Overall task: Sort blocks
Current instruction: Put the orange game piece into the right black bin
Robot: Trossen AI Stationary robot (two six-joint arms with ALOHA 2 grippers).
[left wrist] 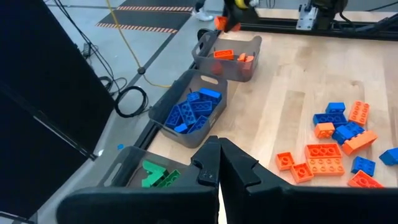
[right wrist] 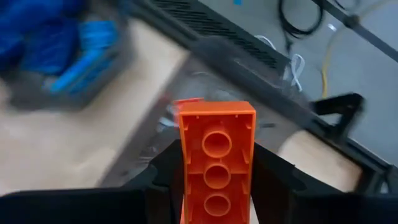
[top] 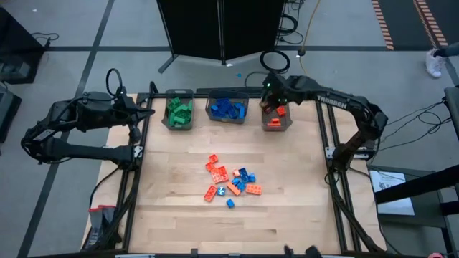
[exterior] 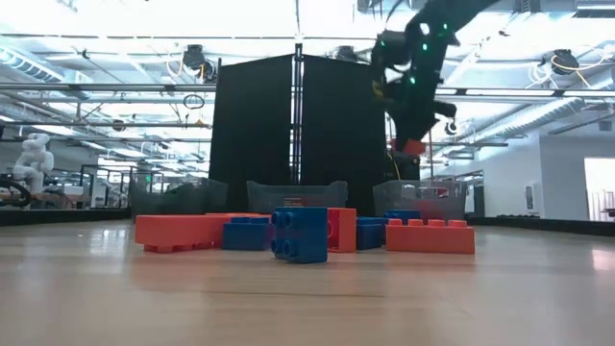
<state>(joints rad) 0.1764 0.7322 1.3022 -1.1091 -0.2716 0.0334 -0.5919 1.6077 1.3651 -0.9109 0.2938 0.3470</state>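
Three grey bins stand along the table's far edge: one with green blocks [top: 178, 112], one with blue blocks [top: 228, 109], one with orange blocks [top: 275, 120]. A loose pile of orange and blue blocks [top: 231, 180] lies mid-table. My right gripper [top: 273, 106] hangs over the orange bin, shut on an orange block [right wrist: 216, 127], also seen in the low view as an orange block [exterior: 413, 147]. My left gripper [left wrist: 219, 169] waits shut beyond the table's left edge, near the green bin. My right gripper pinches the orange block by its two long sides [right wrist: 184, 163] between its two fingers [right wrist: 273, 182]. The fingers slant downward from above and lie along the block. The block's hollow underside faces the wrist camera. It is lifted clear above the orange bin [right wrist: 205, 74].
The table's metal frame rails [top: 324, 136] run along both sides. Bare wood lies between the pile and the bins, and toward the near edge. A black partition [exterior: 293, 135] stands behind the bins.
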